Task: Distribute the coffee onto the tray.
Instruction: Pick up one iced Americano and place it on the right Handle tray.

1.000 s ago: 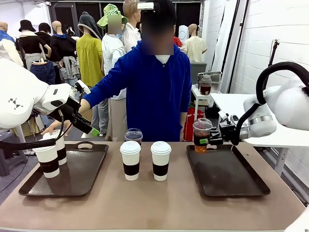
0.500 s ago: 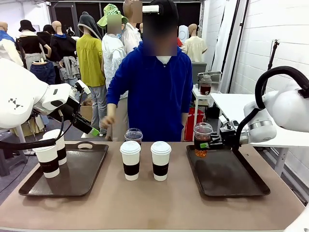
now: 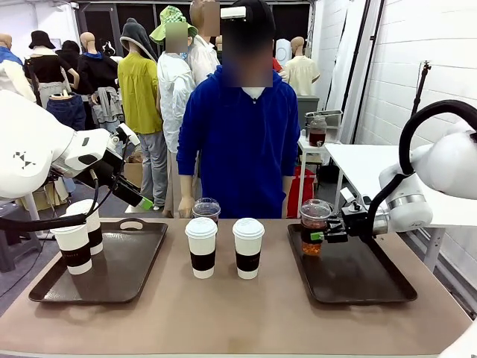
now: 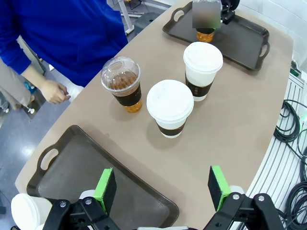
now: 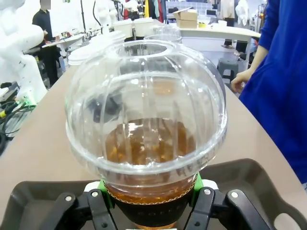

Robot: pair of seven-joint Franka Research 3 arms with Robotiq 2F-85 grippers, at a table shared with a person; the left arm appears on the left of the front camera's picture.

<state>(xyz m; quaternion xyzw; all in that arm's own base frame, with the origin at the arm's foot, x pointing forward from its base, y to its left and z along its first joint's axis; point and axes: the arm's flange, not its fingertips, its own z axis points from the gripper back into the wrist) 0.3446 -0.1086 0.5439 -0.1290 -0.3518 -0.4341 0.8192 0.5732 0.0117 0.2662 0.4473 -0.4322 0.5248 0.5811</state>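
We hold iced coffee cup [image 3: 314, 216] upright, right gripper [image 3: 320, 236] clamped on it, low over far-left corner of right tray [image 3: 358, 287]; tray lies straight below; left gripper [image 4: 161, 183] gapes empty.

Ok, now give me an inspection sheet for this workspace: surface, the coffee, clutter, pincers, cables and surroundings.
Surface: brown table holding a left tray and a right tray, both dark.
Job's things: two white paper cups on the left tray; two other paper cups mid-table, an iced coffee behind them; second iced coffee at the right tray's far left corner.
Clutter: nothing seen.
Pincers: left pincer open and empty by the left tray; right pincer shut on the second iced coffee.
Cables: black cables lie past the table edge.
Surroundings: person in blue at the far side, arms down.
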